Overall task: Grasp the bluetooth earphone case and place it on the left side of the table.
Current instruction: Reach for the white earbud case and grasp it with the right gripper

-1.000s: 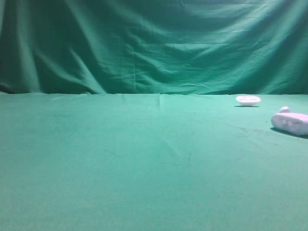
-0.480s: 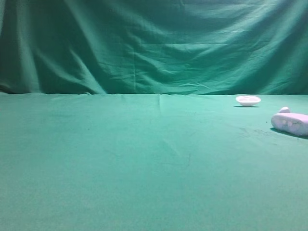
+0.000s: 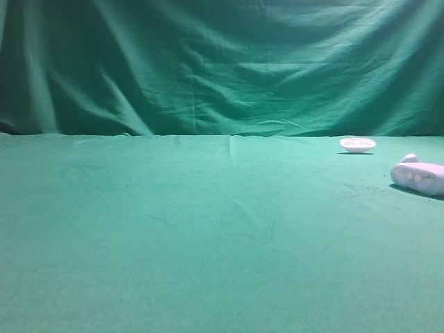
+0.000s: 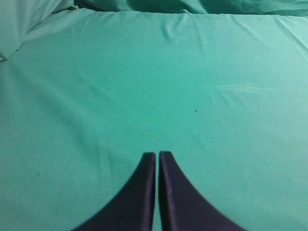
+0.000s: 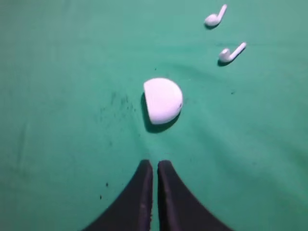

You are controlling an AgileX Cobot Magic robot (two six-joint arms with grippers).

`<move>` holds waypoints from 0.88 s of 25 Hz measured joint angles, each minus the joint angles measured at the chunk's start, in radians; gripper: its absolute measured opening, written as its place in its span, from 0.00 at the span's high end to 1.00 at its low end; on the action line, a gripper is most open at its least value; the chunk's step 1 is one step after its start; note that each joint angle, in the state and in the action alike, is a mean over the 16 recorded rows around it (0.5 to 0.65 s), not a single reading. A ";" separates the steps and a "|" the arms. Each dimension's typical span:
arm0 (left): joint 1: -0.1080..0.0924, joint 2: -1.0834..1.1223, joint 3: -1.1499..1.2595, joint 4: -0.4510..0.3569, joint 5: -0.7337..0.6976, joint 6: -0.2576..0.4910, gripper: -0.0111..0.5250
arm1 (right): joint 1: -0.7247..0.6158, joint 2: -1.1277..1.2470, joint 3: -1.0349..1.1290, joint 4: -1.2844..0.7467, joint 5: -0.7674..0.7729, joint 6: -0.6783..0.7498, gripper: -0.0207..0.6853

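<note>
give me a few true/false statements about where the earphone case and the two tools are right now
1. The bluetooth earphone case lies on the right side of the table in the high view. True.
2. The right tool is shut on the case. False: its jaws are shut on nothing, and the white item in front of it lies apart from its tips.
3. The left tool is shut, over bare green cloth. True.
4. Two loose earbuds lie on the cloth in the right wrist view. True.
5. The case already rests on the left side of the table. False: the left side holds no white item in the high view.
</note>
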 joint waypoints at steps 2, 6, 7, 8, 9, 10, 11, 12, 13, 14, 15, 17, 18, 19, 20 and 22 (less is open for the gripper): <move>0.000 0.000 0.000 0.000 0.000 0.000 0.98 | 0.028 0.084 -0.052 -0.048 0.023 0.016 0.96; 0.000 0.000 0.000 0.000 0.000 0.000 0.98 | 0.079 0.254 -0.152 -0.143 0.049 0.068 0.89; 0.000 0.000 0.000 0.000 0.000 0.000 0.98 | 0.090 0.295 -0.175 -0.164 0.050 0.082 0.85; 0.000 0.000 0.000 0.000 0.000 0.000 0.98 | 0.098 0.331 -0.195 -0.181 0.050 0.095 0.80; 0.000 0.000 0.000 0.000 0.000 0.000 0.98 | 0.106 0.367 -0.214 -0.196 0.048 0.106 0.76; 0.000 0.000 0.000 0.000 0.000 0.000 0.98 | 0.111 0.401 -0.232 -0.207 0.045 0.113 0.71; 0.000 0.000 0.000 0.000 0.000 0.000 0.98 | 0.116 0.433 -0.248 -0.215 0.042 0.119 0.65; 0.000 0.000 0.000 0.000 0.000 0.000 0.98 | 0.119 0.464 -0.263 -0.221 0.039 0.122 0.60; 0.000 0.000 0.000 0.000 0.000 0.000 0.98 | 0.122 0.493 -0.277 -0.225 0.036 0.123 0.55; 0.000 0.000 0.000 0.000 0.000 0.000 0.98 | 0.125 0.524 -0.292 -0.228 0.032 0.125 0.50; 0.000 0.000 0.000 0.000 0.000 0.000 0.98 | 0.126 0.551 -0.304 -0.230 0.029 0.125 0.45; 0.000 0.000 0.000 0.000 0.000 0.000 0.98 | 0.128 0.601 -0.326 -0.232 0.022 0.125 0.36; 0.000 0.000 0.000 0.000 0.000 0.000 0.98 | 0.128 0.626 -0.336 -0.232 0.019 0.125 0.32; 0.000 0.000 0.000 0.000 0.000 0.000 0.98 | 0.129 0.648 -0.345 -0.233 0.016 0.125 0.28; 0.000 0.000 0.000 0.000 0.000 0.000 0.98 | 0.128 0.670 -0.354 -0.234 0.013 0.125 0.24; 0.000 0.000 0.000 0.000 0.000 0.000 0.98 | 0.128 0.703 -0.366 -0.235 0.006 0.125 0.20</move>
